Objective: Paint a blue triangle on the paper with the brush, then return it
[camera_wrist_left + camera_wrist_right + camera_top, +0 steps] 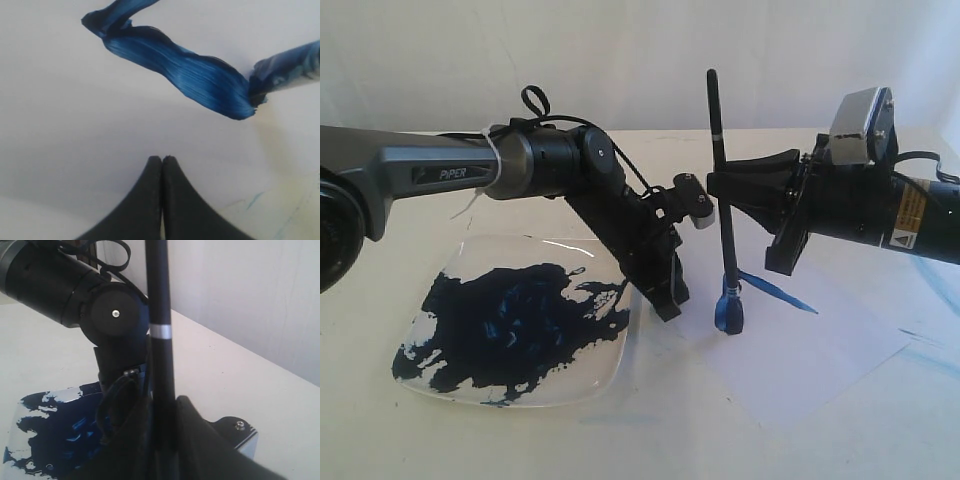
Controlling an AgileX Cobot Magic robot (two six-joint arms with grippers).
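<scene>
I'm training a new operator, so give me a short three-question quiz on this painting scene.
1. True or false: the right tool holds the brush upright.
2. The brush's tip meets: A the plate, B the paper, C nothing.
3. Fill in: the left tool has its jaws ___.
Key: 1 true; 2 B; 3 shut.

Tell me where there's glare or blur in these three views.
Exterior view: bright glints on the plate rim, dark blurred shape at the left edge. Left wrist view: blue stroke sharp, bristle lines visible. Right wrist view: brush close and soft-edged.
</scene>
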